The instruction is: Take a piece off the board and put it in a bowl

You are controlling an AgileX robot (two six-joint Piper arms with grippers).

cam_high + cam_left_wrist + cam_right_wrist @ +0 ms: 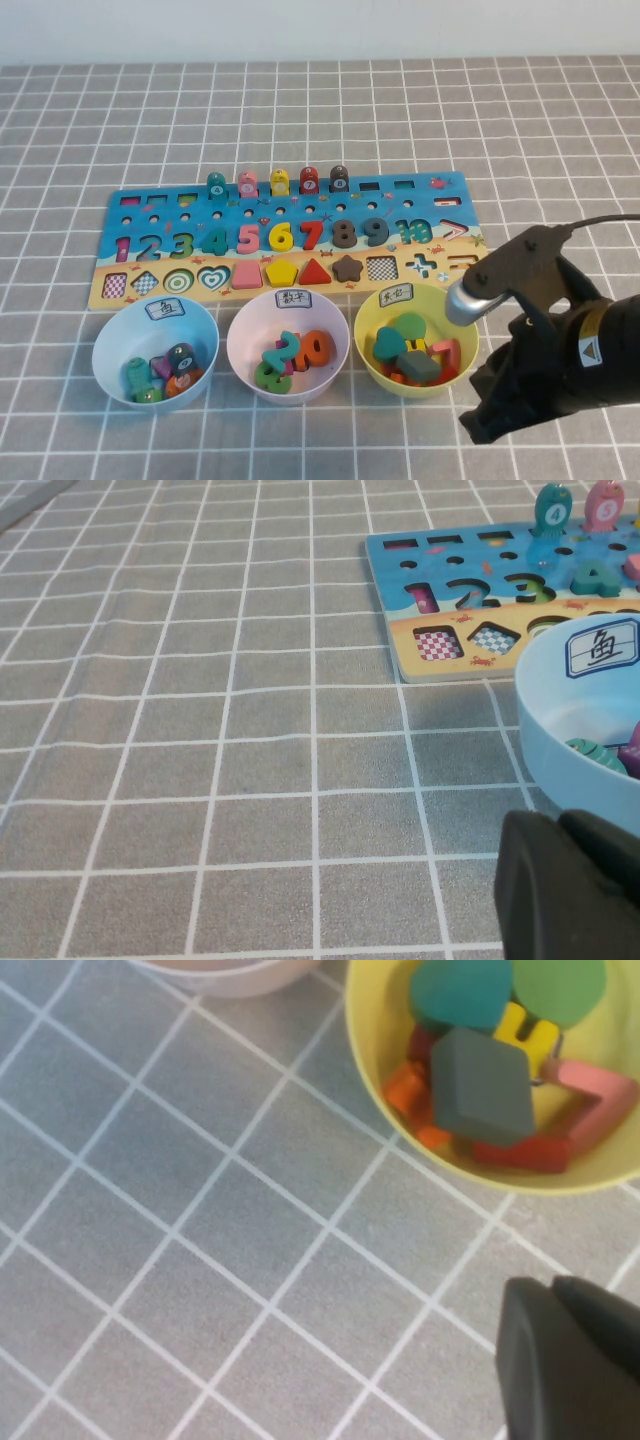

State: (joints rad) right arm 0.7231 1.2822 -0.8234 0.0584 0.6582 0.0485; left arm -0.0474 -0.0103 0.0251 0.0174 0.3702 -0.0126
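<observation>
The slate-grey square piece lies in the yellow-green bowl on top of other coloured shape pieces; it also shows in the right wrist view inside that bowl. The board lies behind the three bowls, with an empty checkered square slot in its tan strip. My right gripper is shut and empty, just right and in front of the yellow-green bowl. My left gripper is shut and empty, low over the cloth near the board's left end; it is out of the high view.
A light blue bowl with fish pieces and a pale pink bowl with number pieces stand left of the yellow-green bowl. Grey checked cloth covers the table. My right arm fills the front right corner.
</observation>
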